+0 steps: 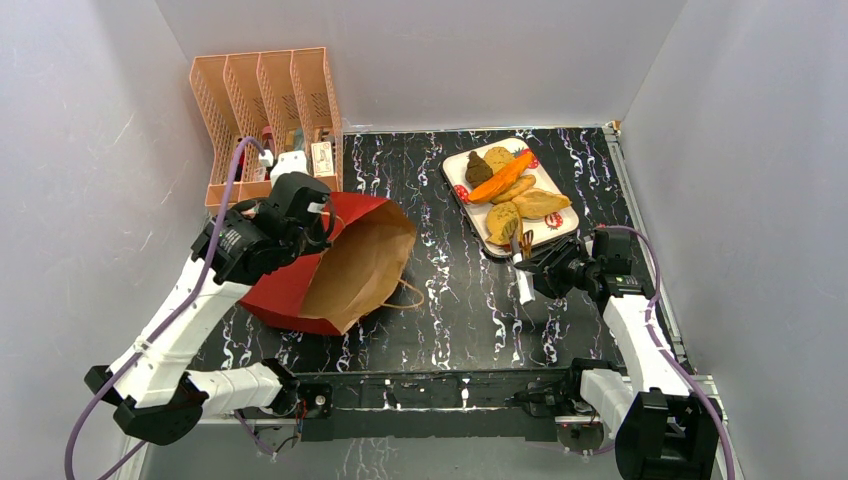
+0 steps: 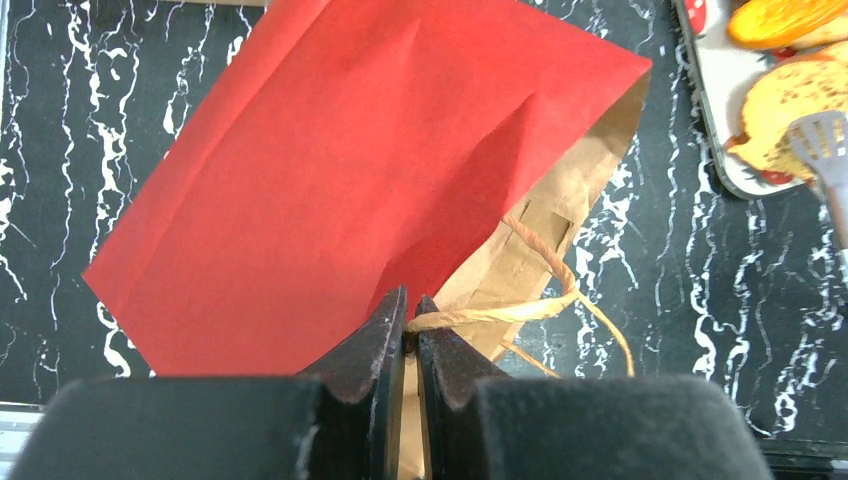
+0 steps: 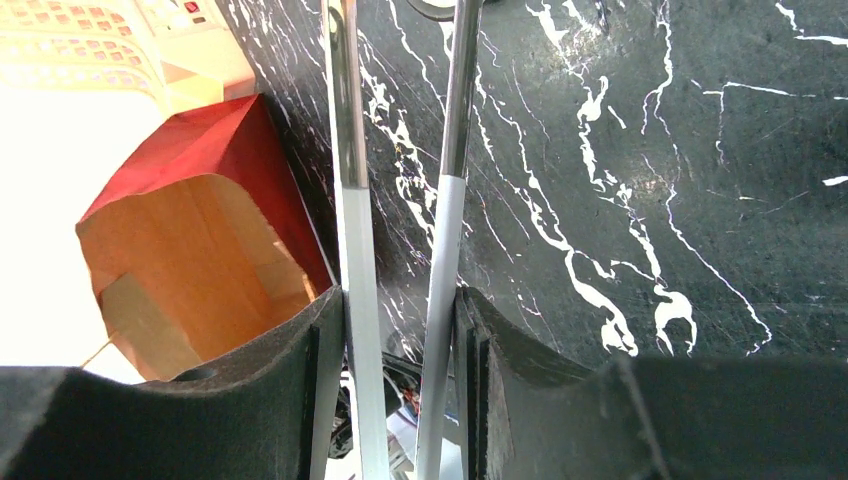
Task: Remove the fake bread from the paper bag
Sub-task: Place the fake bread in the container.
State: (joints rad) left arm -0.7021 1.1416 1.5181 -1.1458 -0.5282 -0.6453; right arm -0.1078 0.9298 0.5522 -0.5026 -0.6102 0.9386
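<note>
Lying on a white tray near the desk's far right corner, the fake bread is in a close cluster: a dark brown lump and a round tan piece at the far end, a long orange piece across the middle, golden and yellowish pieces toward the near end. The paper bag is on its side at the left of the desk, well apart from the tray, red outside up and its brown mouth gaping toward the near right.

My left pincer is clenched on the bag's tan cord handle, the cord pinched right between the pads just at the bag's rim. My right pincer grasps a pair of tongs, both metal arms pressed between its pads. The slotted tong heads sit over the yellowish piece at the tray's near end; I cannot tell whether they touch it.

A peach slotted organiser stands in the far left corner, just behind the bag.
</note>
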